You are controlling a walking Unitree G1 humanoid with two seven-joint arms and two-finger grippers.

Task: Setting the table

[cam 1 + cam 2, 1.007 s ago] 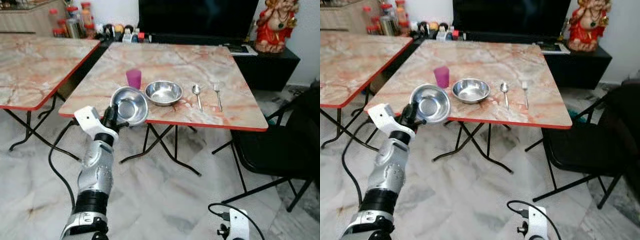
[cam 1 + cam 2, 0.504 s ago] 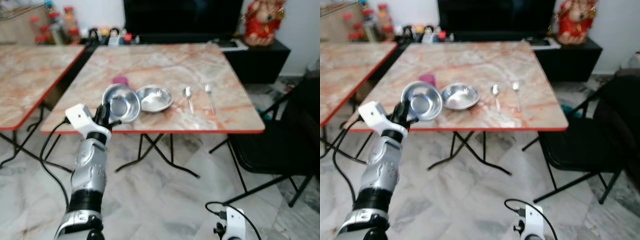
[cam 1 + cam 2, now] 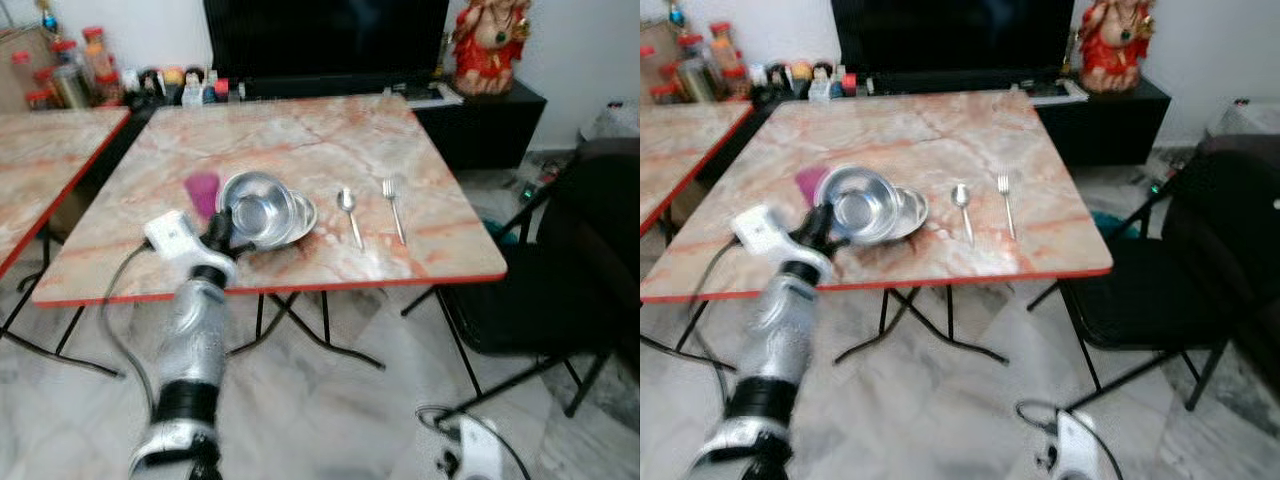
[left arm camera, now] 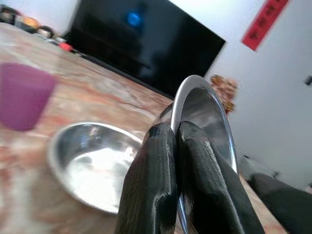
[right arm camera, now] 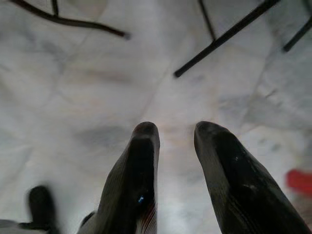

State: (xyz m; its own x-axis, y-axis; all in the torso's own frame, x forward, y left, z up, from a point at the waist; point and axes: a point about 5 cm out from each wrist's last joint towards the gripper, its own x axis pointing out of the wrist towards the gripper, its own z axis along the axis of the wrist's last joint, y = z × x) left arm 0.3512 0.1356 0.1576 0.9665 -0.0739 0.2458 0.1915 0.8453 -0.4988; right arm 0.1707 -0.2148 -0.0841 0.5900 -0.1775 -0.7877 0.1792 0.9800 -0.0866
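Risk: left gripper (image 4: 176, 127), fingers pinched tight on the tilted steel bowl's (image 3: 254, 209) rim just in front of the resting bowl (image 4: 92, 163), could slip and clatter the table (image 3: 300, 130)

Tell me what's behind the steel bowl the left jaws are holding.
The held bowl, pinched at its rim by the left gripper, hangs tilted in front of a second steel bowl on the table. That bowl looks empty; its near edge is covered.

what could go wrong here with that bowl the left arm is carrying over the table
The left end effector pinches only the rim of the held steel bowl, which is tilted, so it could twist or slip out. It hangs right in front of the second steel bowl and beside the purple cup; lowering it carelessly could clank into the bowl or tip the cup.
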